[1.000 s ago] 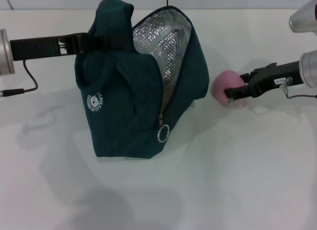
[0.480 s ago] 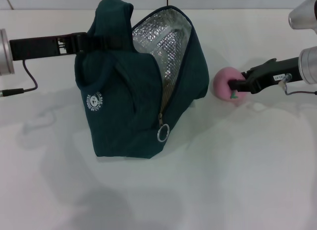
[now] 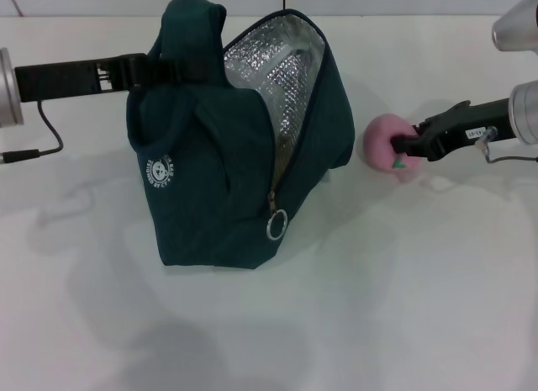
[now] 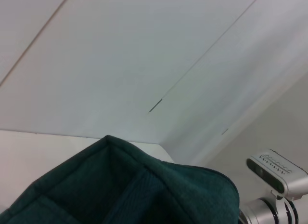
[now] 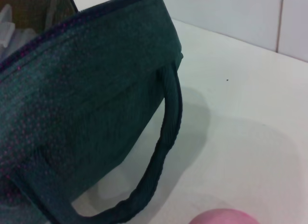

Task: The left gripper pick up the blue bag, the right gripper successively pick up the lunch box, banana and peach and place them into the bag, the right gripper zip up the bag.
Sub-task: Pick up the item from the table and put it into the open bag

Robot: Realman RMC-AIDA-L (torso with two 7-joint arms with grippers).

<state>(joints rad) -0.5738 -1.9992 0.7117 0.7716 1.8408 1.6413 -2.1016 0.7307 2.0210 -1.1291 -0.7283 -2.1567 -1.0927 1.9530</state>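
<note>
In the head view we see the blue bag (image 3: 239, 147) standing in the centre-left of the frame, its mouth gaping toward the upper middle so the foil lining (image 3: 277, 71) shows. The left gripper (image 3: 143, 71) reaches in from the left edge and appears clamped on the bag's upper fabric near a handle, holding the mouth up; its fingertips are partly buried in cloth, so we judge the grip from that.

At centre right the right gripper (image 3: 402, 145) is closing its jaws on the peach (image 3: 383, 141), which sits just beside the bag's right wall. Whether the fruit is off the table (image 3: 378, 307) we cannot tell for sure; a soft shadow lies just under it.

The relation that matters: the bag's opening lies to the upper left of the peach, and higher than it. The peach is round, so no axis needs aligning. We judge the right arm must carry it up and over the near rim. The right wrist view shows a pale plastic edge inside the bag, possibly the lunch box (image 5: 7, 21).
</note>
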